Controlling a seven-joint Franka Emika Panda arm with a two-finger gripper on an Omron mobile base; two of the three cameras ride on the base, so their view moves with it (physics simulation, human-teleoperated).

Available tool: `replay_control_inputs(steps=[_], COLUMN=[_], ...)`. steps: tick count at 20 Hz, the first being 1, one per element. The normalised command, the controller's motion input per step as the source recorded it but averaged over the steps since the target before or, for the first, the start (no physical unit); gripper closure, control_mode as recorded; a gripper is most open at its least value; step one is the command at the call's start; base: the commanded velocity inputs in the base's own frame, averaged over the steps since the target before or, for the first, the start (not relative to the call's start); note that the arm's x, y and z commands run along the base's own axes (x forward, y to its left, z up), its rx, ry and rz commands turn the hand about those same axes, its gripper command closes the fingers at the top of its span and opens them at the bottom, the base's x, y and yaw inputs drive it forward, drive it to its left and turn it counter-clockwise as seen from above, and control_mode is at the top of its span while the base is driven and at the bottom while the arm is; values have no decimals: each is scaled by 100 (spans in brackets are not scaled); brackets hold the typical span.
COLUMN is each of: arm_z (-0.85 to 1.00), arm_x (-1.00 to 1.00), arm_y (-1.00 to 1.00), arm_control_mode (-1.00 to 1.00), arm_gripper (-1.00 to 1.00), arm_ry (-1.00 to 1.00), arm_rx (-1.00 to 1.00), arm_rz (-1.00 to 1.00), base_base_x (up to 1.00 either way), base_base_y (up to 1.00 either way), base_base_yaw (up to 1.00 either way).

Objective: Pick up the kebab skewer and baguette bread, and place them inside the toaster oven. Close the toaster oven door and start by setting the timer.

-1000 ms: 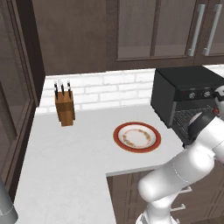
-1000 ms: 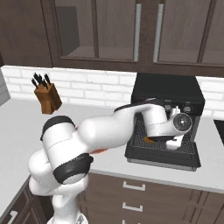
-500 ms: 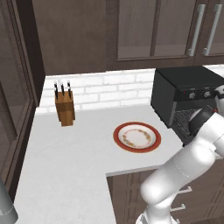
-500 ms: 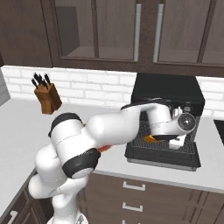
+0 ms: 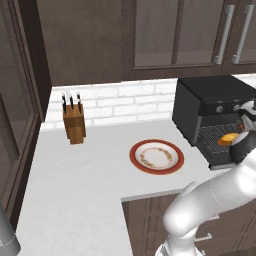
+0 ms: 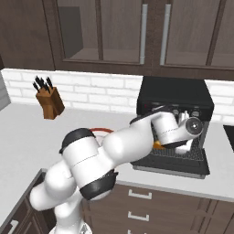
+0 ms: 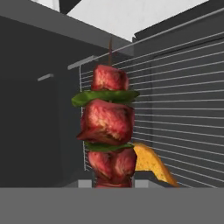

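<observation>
1. Skewer (image 7: 107, 131) is clenched in the tool (image 7: 114, 186), held centre frame of the hand view before the oven's (image 6: 176, 98) wire rack (image 7: 183, 105) for placing.
2. Bread (image 5: 229, 138) is already laid on the rack, right edge of the left base view.
3. Door (image 6: 171, 167) is left folded down for access.

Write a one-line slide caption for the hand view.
Kebab skewer gripped in the shut jaws, held at the toaster oven's wire rack, with the baguette bread just behind the skewer.

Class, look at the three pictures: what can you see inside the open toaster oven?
Inside the toaster oven: the wire rack, the baguette bread and the kebab skewer. The arm covers part of the cavity.
</observation>
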Motion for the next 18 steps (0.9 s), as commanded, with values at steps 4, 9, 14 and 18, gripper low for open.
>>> replay_control_inputs(steps=[4,9,14,18], arm_z=[-5,-5,-7,-2], arm_x=[28,19,13,11], arm_y=[0,0,0,0], arm_control_mode=[-100,-100,-100,-100], arm_gripper=[100,100,100,-100], arm_ry=[0,2,5,6], arm_rx=[0,0,0,0], arm_rz=[0,0,0,0], base_base_x=[0,0,0,0], base_base_y=[0,0,0,0], base_base_yaw=[0,0,0,0])
